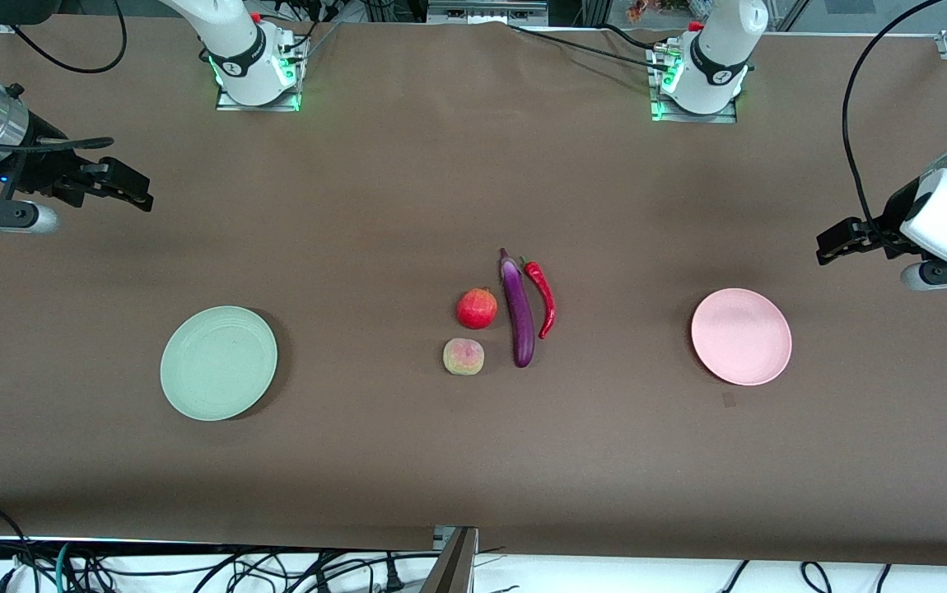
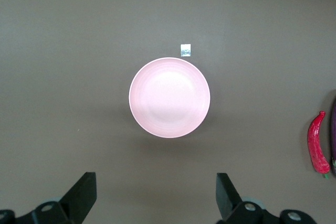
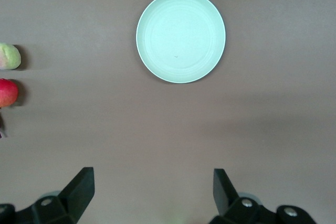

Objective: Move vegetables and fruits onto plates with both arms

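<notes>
Front view: all four items lie grouped mid-desk (image 1: 408, 181), neither plate loaded; task judged not yet started.
Eggplant (image 1: 518, 311): lies lengthwise, chili pepper (image 1: 543, 296) just beside it toward the left arm's end.
Fruits: pomegranate (image 1: 476, 308) beside the eggplant toward the right arm's end; peach (image 1: 464, 357) nearer the front camera than the pomegranate.
Pink plate (image 1: 741, 336): toward the left arm's end, bare.
Green plate (image 1: 219, 362): toward the right arm's end, bare.
Left end effector (image 1: 828, 247): hangs over the desk edge region near the pink plate, fingers spread wide, holding nothing; wrist view agrees (image 2: 156, 195).
Right end effector (image 1: 134, 193): over the desk's right-arm end, fingers wide apart, empty (image 3: 152, 192).
Risk 1: chili and eggplant lie so close that a finger closing on one may nudge or catch the other.
Risk 2: round fruits may roll if pinched off-centre.
Risk 3: both arms reaching to the cluster together may collide.
Risk 4: glossy eggplant, gripped away from its middle, may tilt and slip.
</notes>
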Controlling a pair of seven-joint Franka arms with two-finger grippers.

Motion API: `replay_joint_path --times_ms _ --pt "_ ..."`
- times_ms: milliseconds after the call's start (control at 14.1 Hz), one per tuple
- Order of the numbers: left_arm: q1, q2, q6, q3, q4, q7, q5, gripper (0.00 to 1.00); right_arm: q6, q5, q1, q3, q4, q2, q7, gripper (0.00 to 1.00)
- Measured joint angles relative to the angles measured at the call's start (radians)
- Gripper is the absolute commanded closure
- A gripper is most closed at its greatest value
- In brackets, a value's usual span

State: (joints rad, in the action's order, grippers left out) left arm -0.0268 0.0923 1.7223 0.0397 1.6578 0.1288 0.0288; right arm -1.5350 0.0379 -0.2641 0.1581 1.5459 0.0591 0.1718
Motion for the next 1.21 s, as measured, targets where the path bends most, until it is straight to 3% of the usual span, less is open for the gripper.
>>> replay_joint_path --times_ms 497,852,1065,1206 --pt "0.004 -0.007 0.005 0.006 -0.023 0.0 0.0 0.0 -0.001 0.0 0.0 0.0 0.0 0.0 -0.001 0.0" --pt "0.009 0.01 -0.104 0.01 -0.036 -0.001 0.0 0.0 -0.002 -0.001 0.0 0.0 -0.001 0.0 -0.002 0.0" --pt "0.04 0.102 -0.115 0.05 -0.039 0.013 -0.004 0.0 -0.002 -0.001 0.0 0.0 -0.001 0.0 -0.002 0.0" --pt "0.108 0.196 -0.052 0.068 -0.044 0.104 -0.038 0.0 -0.002 -0.001 0.0 0.0 -0.001 0.0 -0.002 0.0"
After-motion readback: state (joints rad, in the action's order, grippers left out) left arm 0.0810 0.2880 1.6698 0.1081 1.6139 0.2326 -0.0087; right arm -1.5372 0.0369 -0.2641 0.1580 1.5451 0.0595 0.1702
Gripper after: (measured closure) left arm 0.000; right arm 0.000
